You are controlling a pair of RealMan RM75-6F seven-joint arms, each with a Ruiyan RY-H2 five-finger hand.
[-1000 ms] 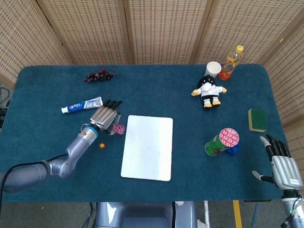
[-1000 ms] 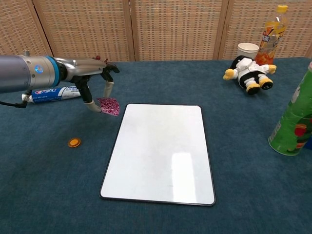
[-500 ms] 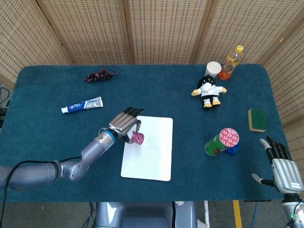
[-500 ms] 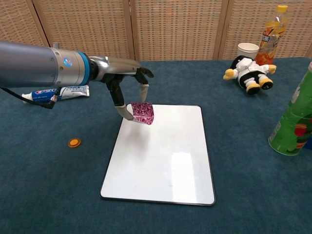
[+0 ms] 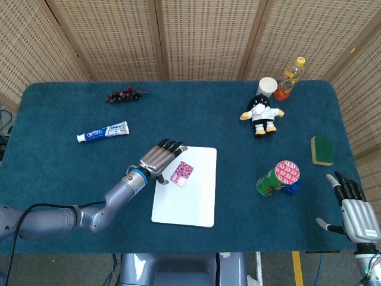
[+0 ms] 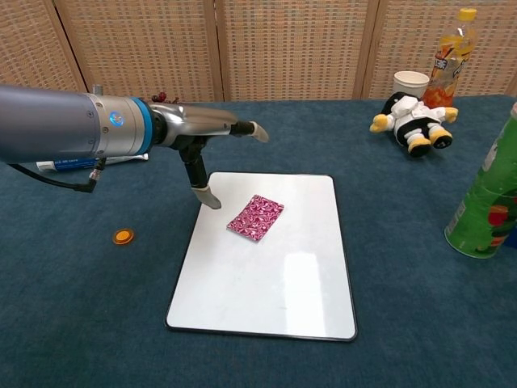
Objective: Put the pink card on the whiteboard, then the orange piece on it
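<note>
- Pink card [image 6: 255,217] lay flat on the whiteboard [image 6: 279,283], in its upper-left part, tilted a bit off the board's edges. Nothing was holding it.
- Left hand [image 6: 212,137] hovered over the whiteboard's top-left corner w/ fingers spread wide, thumb hanging down near the card but apart from it. Empty, as far as both views showed.
- Right hand [image 5: 352,208] sat well off to the whiteboard's right, past the green can [image 5: 275,177], fingers apart, holding nothing.
- Step 1 looked done: card on board. Step 2 not yet started.
- Orange piece [image 6: 123,236] sat on the cloth to the whiteboard's left, well apart from its edge, beside the left forearm.
- Next move, I'd guess: left hand swings left off the board, drops over the orange piece, pinches it. It's small & flat, so a fingertip pinch, no wrap. Then carry it back over the whiteboard & set it on the card.
- Risk: nudging the loose card when setting the piece down.
</note>
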